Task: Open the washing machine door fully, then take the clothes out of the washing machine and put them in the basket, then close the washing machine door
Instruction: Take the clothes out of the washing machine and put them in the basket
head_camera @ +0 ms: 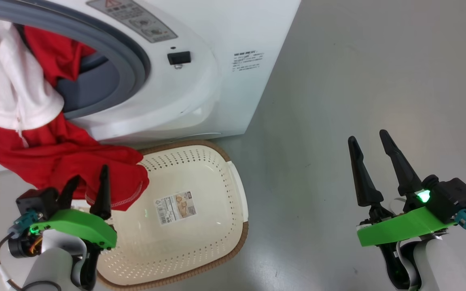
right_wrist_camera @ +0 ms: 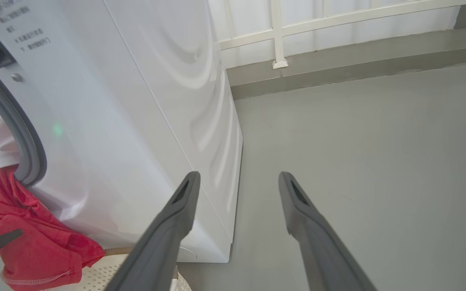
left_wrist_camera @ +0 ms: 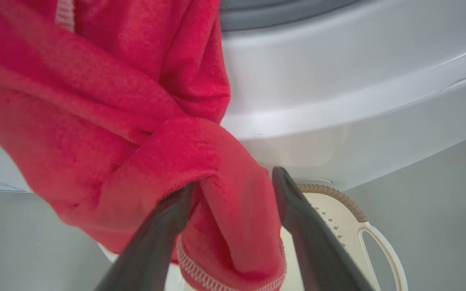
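Red clothes [head_camera: 55,157] with a white panel spill out of the washing machine [head_camera: 200,89] mouth, over its grey rubber ring [head_camera: 136,52], and hang down to the far-left corner of the cream basket [head_camera: 239,242]. My left gripper [head_camera: 89,180] is open at the hem of the red fabric. In the left wrist view a fold of the clothes [left_wrist_camera: 225,226] hangs between the spread fingers of the left gripper [left_wrist_camera: 233,186], above the basket [left_wrist_camera: 338,226]. My right gripper [head_camera: 368,137] stands open and empty over bare floor at the right. The door is out of view.
The basket sits on the grey floor [head_camera: 358,81] right against the washer's front. In the right wrist view, the right gripper [right_wrist_camera: 237,178] points along the washer's side panel [right_wrist_camera: 136,121] toward a white railing [right_wrist_camera: 277,36] and a low kerb.
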You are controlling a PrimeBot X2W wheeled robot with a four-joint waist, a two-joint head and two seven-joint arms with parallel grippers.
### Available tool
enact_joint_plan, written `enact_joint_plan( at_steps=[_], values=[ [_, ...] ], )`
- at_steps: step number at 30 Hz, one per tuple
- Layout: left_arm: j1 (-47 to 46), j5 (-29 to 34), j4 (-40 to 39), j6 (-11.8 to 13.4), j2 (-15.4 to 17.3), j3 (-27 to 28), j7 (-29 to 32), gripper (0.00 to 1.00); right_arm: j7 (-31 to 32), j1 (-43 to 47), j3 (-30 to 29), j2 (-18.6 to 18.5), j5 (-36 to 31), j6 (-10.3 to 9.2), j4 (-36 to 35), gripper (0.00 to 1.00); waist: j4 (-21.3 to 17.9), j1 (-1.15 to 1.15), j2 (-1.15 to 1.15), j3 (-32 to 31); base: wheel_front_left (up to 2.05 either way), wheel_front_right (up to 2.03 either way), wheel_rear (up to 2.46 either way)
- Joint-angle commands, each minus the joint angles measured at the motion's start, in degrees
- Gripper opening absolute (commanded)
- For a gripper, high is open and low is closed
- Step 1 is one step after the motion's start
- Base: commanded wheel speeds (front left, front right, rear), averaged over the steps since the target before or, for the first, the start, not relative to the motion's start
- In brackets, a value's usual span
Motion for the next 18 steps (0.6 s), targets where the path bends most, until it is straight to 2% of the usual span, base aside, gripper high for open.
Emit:
enact_joint_plan(
  at_steps=[1,10,18],
  values=[
    [1.6,-0.3,-1.5,-0.3,1.5,2.3,-0.3,1.0,-0.4,0.5,1.5,-0.4,-0.4,0.37,-0.9,1.0,0.4,0.0,0.0,-0.7,0.0,0.0,0.0],
    [3.8,1.2,-5.9,-0.3,0.3,4.1,-0.3,1.0,-0.4,0.9,1.2,-0.4,-0.7,0.37,-0.7,1.0,1.4,0.0,0.0,-1.9,0.0,0.0,0.0],
    [6.8,2.9,-13.0,-0.3,0.1,6.2,-0.3,1.0,-0.4,1.3,1.0,-0.4,-1.2,0.37,-0.8,1.0,2.1,0.0,0.0,-2.4,0.0,0.0,0.0]
  ],
)
